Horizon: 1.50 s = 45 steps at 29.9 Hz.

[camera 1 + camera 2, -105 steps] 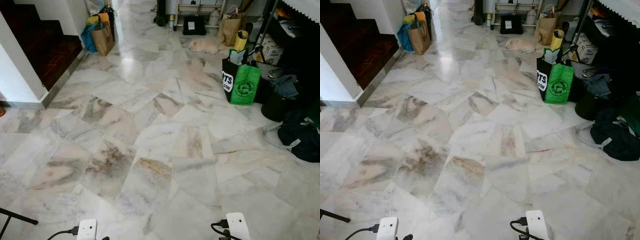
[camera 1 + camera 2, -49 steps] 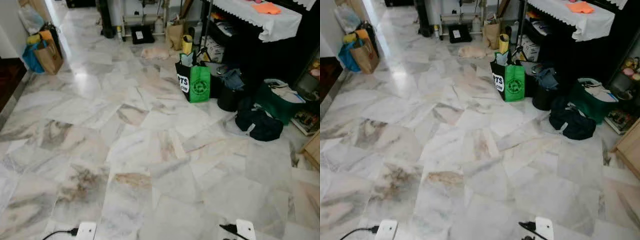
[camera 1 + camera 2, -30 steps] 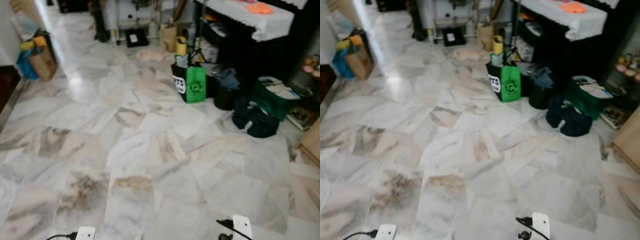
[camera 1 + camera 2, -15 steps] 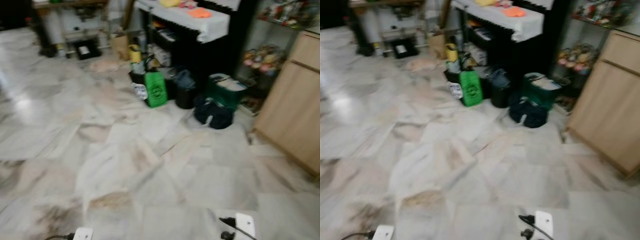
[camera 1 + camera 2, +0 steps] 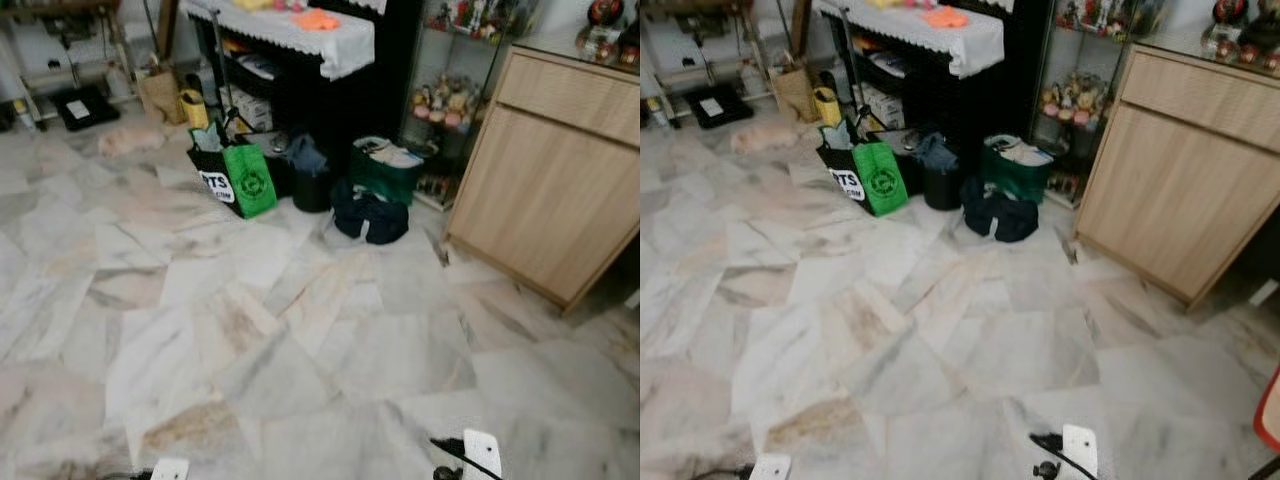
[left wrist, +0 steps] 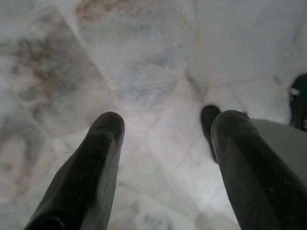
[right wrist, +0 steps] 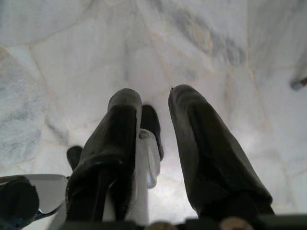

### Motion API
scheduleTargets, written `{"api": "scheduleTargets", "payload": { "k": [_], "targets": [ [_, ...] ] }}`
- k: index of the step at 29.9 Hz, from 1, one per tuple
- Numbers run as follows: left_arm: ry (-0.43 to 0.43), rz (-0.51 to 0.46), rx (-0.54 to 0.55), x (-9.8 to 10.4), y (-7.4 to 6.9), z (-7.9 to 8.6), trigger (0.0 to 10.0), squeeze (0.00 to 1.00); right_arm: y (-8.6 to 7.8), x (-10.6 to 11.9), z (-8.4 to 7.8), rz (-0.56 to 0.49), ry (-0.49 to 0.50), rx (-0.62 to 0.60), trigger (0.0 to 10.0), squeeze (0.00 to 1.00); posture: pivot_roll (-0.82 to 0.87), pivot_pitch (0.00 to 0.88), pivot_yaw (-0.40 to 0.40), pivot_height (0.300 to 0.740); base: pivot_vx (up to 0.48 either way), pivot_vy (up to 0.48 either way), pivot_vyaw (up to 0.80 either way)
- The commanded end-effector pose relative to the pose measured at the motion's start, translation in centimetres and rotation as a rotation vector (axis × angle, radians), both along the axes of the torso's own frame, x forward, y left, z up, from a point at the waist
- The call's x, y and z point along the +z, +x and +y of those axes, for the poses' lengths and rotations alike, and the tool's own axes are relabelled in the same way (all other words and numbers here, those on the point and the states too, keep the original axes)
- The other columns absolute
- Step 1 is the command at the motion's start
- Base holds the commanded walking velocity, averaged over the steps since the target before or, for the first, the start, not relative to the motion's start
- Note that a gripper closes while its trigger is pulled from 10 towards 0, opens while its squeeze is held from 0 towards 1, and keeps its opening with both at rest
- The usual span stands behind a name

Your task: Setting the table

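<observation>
Marble floor [image 5: 300, 330], pale and veined with grey and rust, spreads out before me as I look down from the robot's head.

A piano [image 5: 285, 80] stands at the far side of the room, ahead and to the left. It is a dark, black-framed piece with a white, lace-edged cloth [image 5: 330, 45] draped over its keyboard lid. An orange cloth [image 5: 316, 18] lies on the white one, and boxes sit on the shelves beneath.

On the floor just in front of the piano are a green shopping bag [image 5: 250, 182] with a round logo, a dark green bag [image 5: 385, 170] and a black bag [image 5: 370, 217]. To the right stands a light wooden cabinet [image 5: 560, 190]. Between cabinet and piano, a glass shelf holds small figurines [image 5: 445, 100].

The left gripper [image 6: 168, 120] hangs over bare marble, well apart from the piano, its two black fingers spread wide with nothing between them. The right gripper [image 7: 154, 96] also points at the floor. A pale, glossy piece [image 7: 147, 158] sits below, beyond its fingers, and I cannot tell what it is, but it is not being pinched.
</observation>
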<state>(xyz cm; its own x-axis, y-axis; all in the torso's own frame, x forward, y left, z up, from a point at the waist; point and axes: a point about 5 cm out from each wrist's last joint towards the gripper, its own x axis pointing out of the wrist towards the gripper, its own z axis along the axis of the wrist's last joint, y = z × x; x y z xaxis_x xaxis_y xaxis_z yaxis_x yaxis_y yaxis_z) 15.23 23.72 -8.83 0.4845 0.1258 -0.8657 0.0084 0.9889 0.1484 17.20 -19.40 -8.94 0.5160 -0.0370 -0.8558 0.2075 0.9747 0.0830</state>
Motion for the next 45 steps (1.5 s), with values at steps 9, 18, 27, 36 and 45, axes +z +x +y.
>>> {"api": "scheduleTargets", "payload": {
  "k": [9, 18, 27, 36, 45],
  "targets": [
    [0.004, 0.019, -0.006, -0.2, -0.9, 0.5, 10.0, 0.0, -0.1, 0.0, -0.1, 0.005, -0.005, 0.003, 10.0, 0.0, -0.07, 0.0, 0.018, 0.74, 0.0, 0.0, -0.8],
    [0.01, 0.021, -0.014, -0.2, -0.7, 0.3, 10.0, 0.0, 0.0, 0.0, -0.1, 0.004, -0.006, 0.002, 10.0, 0.0, -0.07, 0.0, 0.02, 0.74, 0.0, 0.0, -0.8],
    [0.008, 0.019, 0.012, -0.2, -1.2, 0.8, 10.0, 0.0, -0.2, -0.1, -0.2, 0.008, -0.007, 0.002, 10.0, 0.0, -0.07, 0.0, 0.02, 0.74, 0.0, 0.0, -0.8],
    [0.015, 0.026, 0.005, -0.1, -1.5, 1.4, 10.0, 0.0, -0.2, -0.1, -0.1, 0.009, -0.005, 0.003, 10.0, 0.0, -0.07, 0.0, 0.021, 0.74, 0.0, 0.0, -0.8],
    [0.014, 0.033, 0.002, -0.1, -1.8, 1.8, 10.0, 0.0, -0.2, -0.1, -0.1, 0.006, 0.0, -0.015, 10.0, 0.0, -0.07, 0.0, 0.023, 0.74, 0.0, 0.0, -0.8]
  ]
}}
